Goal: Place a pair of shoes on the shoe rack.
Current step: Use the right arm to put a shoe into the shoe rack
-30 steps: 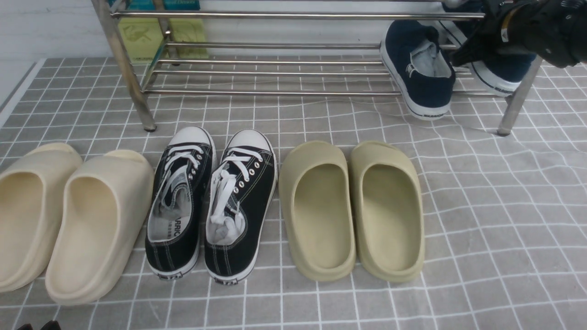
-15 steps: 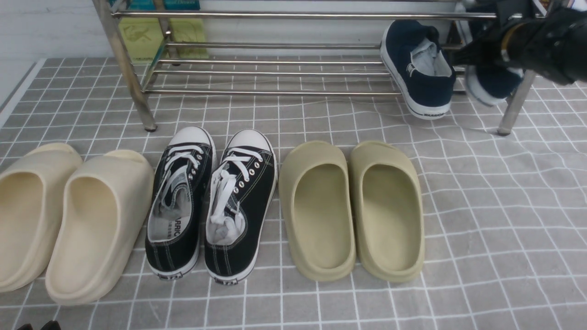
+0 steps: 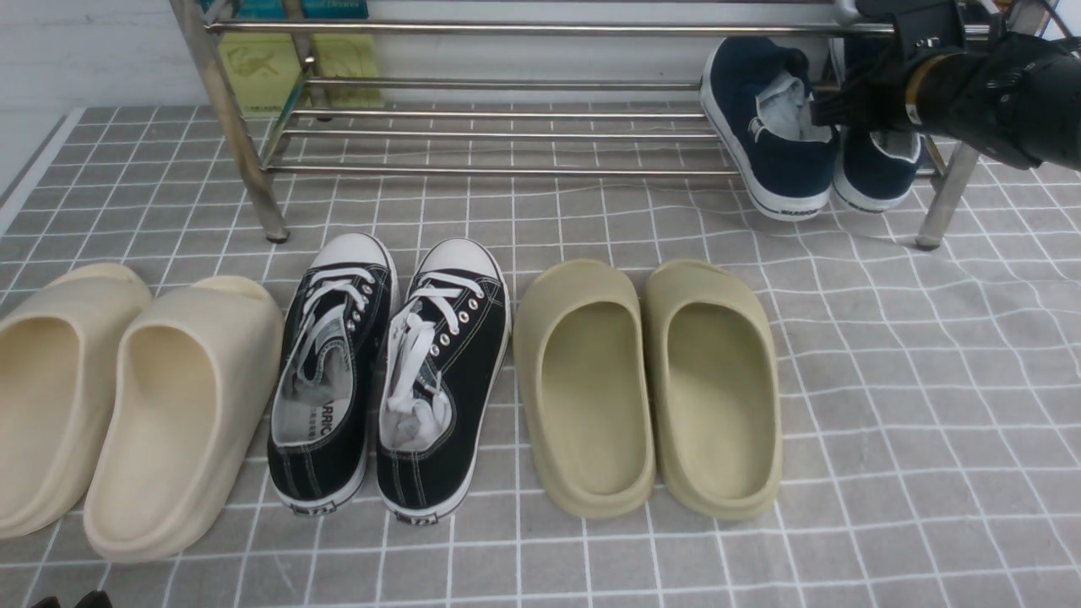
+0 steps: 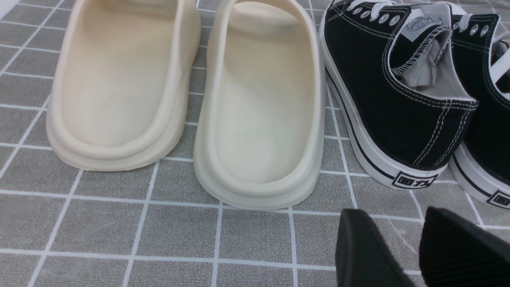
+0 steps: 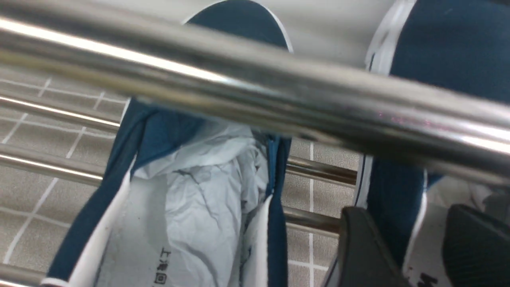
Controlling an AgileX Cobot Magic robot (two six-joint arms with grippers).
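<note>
Seating the second shoe (image 3: 878, 173) on the rack (image 3: 507, 171), directly below the hand, with the first shoe (image 3: 798, 173) just left of it: right gripper (image 5: 406, 213) straddles the heel wall; it is opening. Release fully, then withdraw without striking the top bar (image 3: 540, 28) just above

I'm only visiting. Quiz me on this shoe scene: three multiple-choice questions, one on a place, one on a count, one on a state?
1. Where do the navy shoes sit?
A) the shoe rack, lower shelf
B) a table
C) a box

2. How many pairs stand on the floor?
A) two
B) three
C) four

3. The left fingers are:
A) gripping a shoe
B) empty
C) gripping a bar

Answers: A, both rest on the lower bars. B, they are the cream slides, black sneakers and olive slides. B, nothing lies between them.
</note>
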